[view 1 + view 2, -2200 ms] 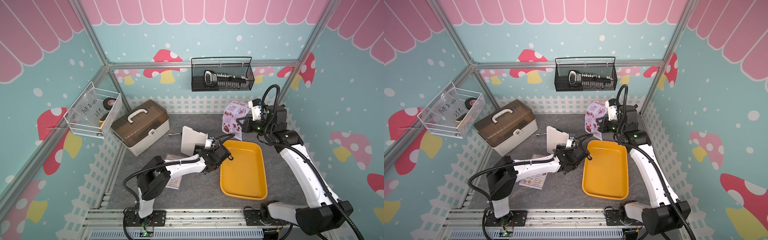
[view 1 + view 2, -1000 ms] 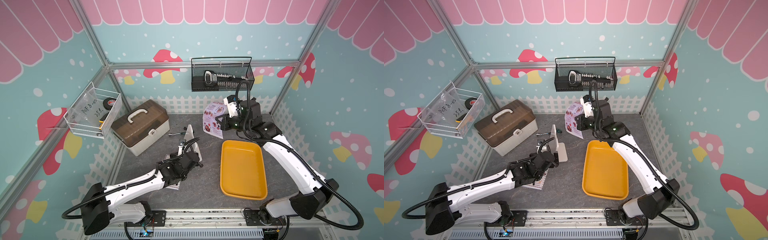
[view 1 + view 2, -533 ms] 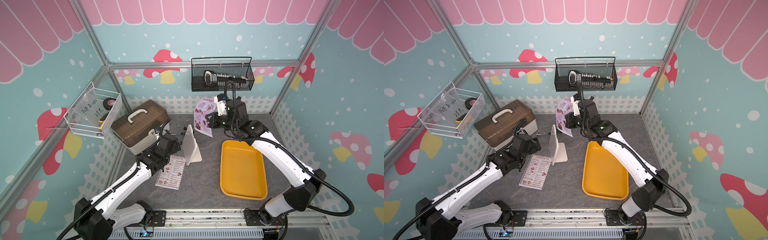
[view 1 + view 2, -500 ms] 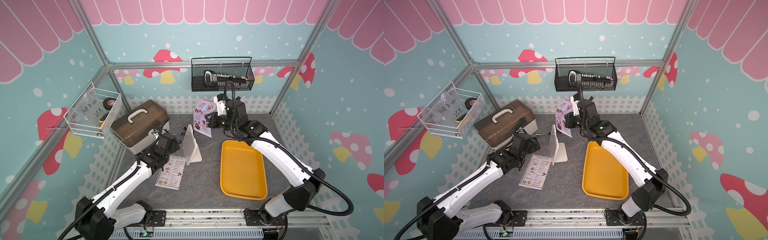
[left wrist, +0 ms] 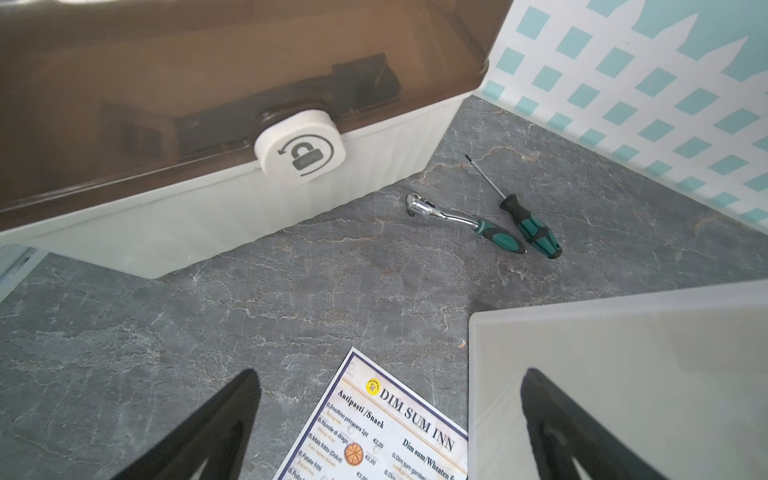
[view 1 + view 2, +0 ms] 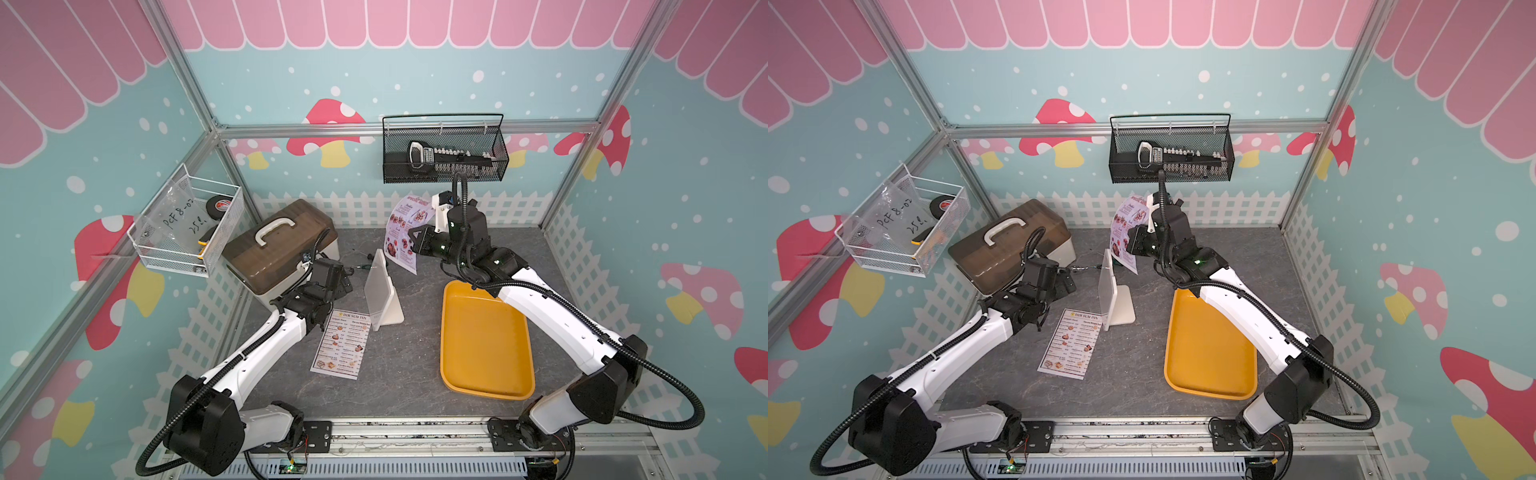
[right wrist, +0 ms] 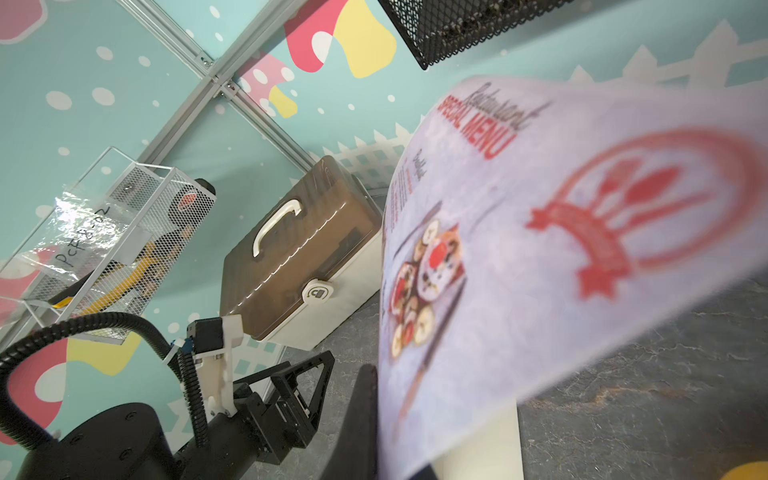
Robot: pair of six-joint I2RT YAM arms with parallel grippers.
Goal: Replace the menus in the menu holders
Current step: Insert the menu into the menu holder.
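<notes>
The left arm has pulled back from the tray side of the holder (image 6: 380, 286) to a spot beside the toolbox (image 6: 282, 245). The right arm has swung its sheet from the back right corner over toward the holder. With the left arm withdrawn, the DIM SUM INN sheet (image 6: 343, 349) is uncovered. It lies flat on the table (image 6: 395, 386), just beside the holder's foot.

The left claw (image 6: 341, 283) hangs wide open and empty between toolbox and holder. The right claw (image 6: 415, 245) is clamped on one edge of the SPECIAL MENU sheet (image 6: 399, 237). That sheet hangs curled in the air, its lower corner near the holder's top edge but not in it. The holder stands upright in both top views, with nothing touching it.

In the left wrist view the holder's panel looks blank, so the old menu appears to be out. The step in hand is likely feeding the new sheet in from above. The free left claw hangs clear of the holder.

By count:
- two menus
- one holder
- one yellow tray (image 6: 486, 340)
- one toolbox
- two hand tools behind the holder, a ratchet (image 5: 457, 218) and a screwdriver (image 5: 523, 220)
- two wall baskets, one black (image 6: 444, 166) and one white (image 6: 187, 228)
- two arms
</notes>
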